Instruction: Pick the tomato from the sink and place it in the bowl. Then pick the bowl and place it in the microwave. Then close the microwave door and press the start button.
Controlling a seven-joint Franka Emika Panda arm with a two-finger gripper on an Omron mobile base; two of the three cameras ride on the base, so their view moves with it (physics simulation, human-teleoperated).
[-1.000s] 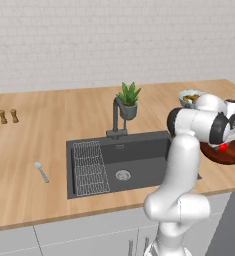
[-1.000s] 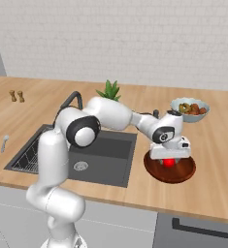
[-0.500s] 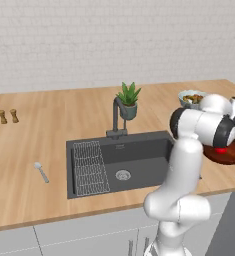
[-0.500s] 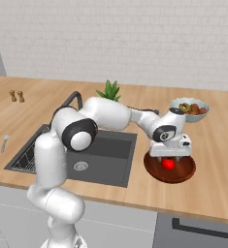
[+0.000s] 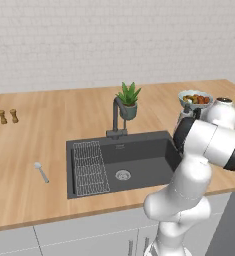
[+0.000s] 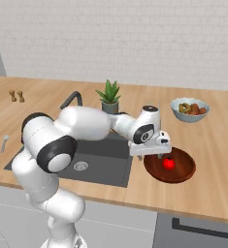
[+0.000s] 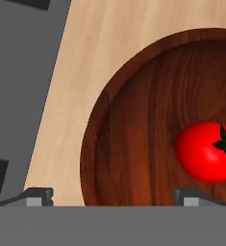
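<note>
I see the tomato sitting loose inside the bowl on the counter, right of the sink. My gripper hangs just above the bowl's left rim, jaws spread wide, nothing held. Hand view: tomato in the bowl, beside the right fingertip, not between the 2 tips

A home kitchen: a wooden counter holds a dark sink with a faucet and wire rack, backed by a white brick wall. A potted plant, two small shakers, a spoon and a bowl of food sit on top, with grey cabinets below.
</note>
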